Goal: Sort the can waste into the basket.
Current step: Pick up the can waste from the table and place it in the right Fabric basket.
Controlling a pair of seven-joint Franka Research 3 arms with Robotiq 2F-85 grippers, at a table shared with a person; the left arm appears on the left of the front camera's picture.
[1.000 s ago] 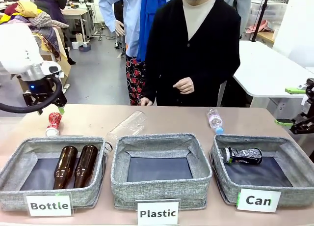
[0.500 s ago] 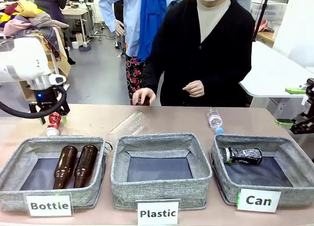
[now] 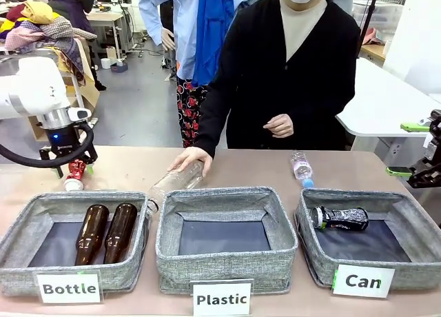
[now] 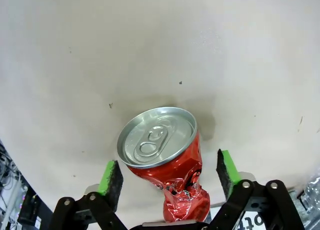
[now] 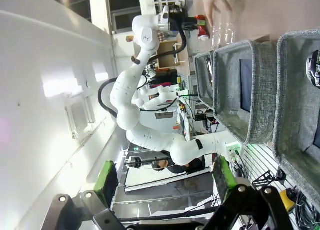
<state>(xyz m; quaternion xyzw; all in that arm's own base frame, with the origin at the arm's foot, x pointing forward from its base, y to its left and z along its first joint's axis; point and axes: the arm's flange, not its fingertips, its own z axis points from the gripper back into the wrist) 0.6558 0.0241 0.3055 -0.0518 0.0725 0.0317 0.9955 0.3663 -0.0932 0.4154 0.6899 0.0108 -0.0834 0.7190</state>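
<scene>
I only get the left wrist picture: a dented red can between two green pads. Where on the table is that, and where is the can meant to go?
Observer: The front view puts the red can at the table's left end, just beyond the bin labelled Bottle, with the left gripper down around it.
Operator: And which bin should it go in?
Observer: The Can basket sits at the opposite, right end; a black can lies in it.
Operator: Is anyone in between?
Observer: Yes, a person's hand is on a clear bottle lying behind the Plastic bin.
</scene>
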